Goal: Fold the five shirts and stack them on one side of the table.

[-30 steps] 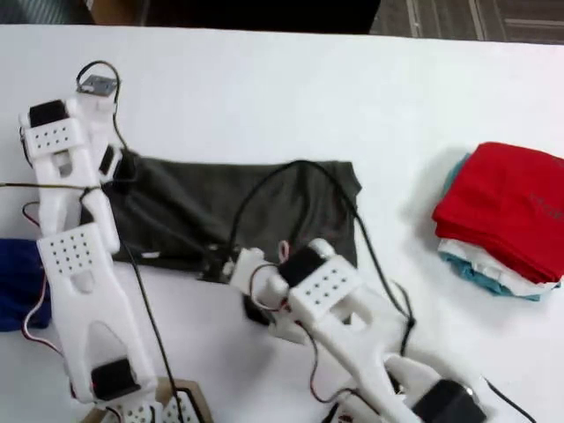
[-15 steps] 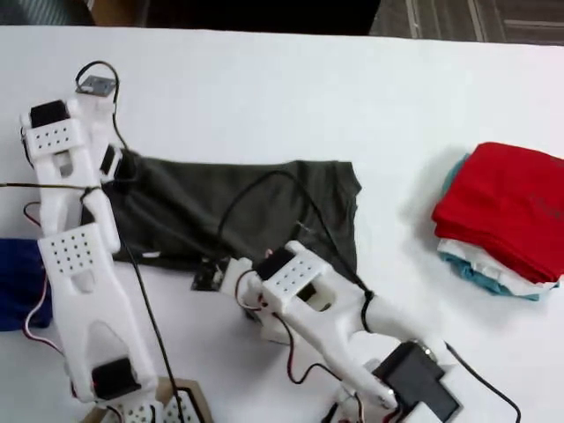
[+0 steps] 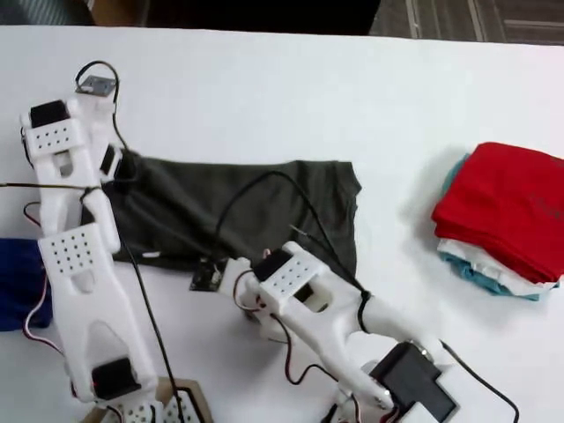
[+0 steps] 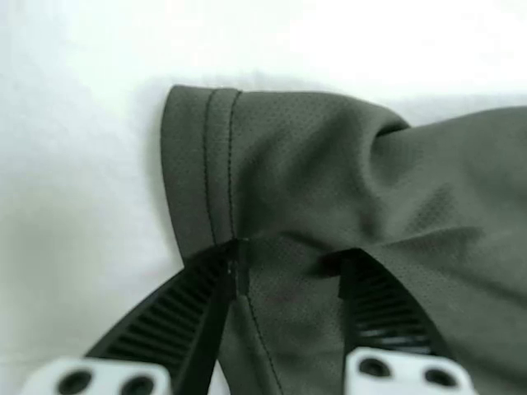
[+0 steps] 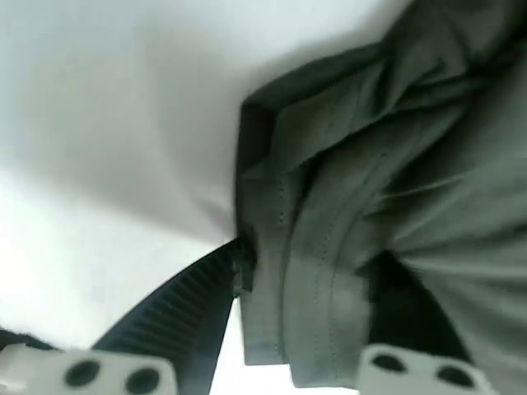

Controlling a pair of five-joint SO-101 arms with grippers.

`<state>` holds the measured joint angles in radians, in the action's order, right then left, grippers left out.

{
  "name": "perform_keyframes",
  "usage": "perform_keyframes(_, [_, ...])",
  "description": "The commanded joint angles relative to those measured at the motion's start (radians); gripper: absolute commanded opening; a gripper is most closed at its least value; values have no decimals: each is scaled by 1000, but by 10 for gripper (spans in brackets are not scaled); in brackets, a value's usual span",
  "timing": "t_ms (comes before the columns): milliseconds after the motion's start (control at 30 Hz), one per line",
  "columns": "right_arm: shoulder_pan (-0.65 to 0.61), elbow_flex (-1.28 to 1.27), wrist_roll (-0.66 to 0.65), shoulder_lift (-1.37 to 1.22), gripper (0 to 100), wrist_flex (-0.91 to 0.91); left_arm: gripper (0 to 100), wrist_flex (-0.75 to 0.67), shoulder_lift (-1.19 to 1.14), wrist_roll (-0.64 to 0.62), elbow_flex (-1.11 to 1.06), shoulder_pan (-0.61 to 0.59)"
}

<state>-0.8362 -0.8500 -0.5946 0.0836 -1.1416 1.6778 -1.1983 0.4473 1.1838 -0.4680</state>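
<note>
A folded stack (image 3: 502, 211), red on top, sits at the desk's (image 3: 264, 88) right edge, and a blue shirt (image 3: 16, 282) lies at its left. The dark green shirt (image 3: 256, 207) lies spread mid-desk, with black cables (image 3: 264, 179) trailing across it. The left tool (image 4: 288, 267) clenches its far-left hem, the right tool (image 5: 305, 280) its bunched near edge.

Reads as a robotics lab or office bench from my end. Bare white table (image 3: 264, 88), two white plastic arms (image 3: 75, 256) bolted side by side, with loose wires (image 3: 275, 174) running in the open. Past the table's far edge I see grey carpet-tile floor (image 3: 467, 18), the office sort. A stack of shirts (image 3: 502, 211) sits straight on the worktop.
</note>
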Motion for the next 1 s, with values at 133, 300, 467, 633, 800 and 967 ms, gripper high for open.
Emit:
perform_keyframes(133, [-21, -8, 3, -28, 28, -5, 197, -9, -15, -14, 16, -26])
perform_keyframes(300, [-19, 8, 2, -21, 21, -8, 197, -8, -15, -14, 16, -26])
perform_keyframes(467, [-12, 123, -6, -19, 21, -131, 197, -8, -15, -14, 16, -26])
perform_keyframes(633, [93, 330, -57, -19, 21, -272, 197, -6, -17, -14, 16, -26])
perform_keyframes(800, [234, 526, -141, -28, 21, -315, 197, -6, -17, -14, 16, -26])
perform_keyframes(967, [297, 677, -189, -38, 21, -309, 197, -6, -17, -12, 16, -26])
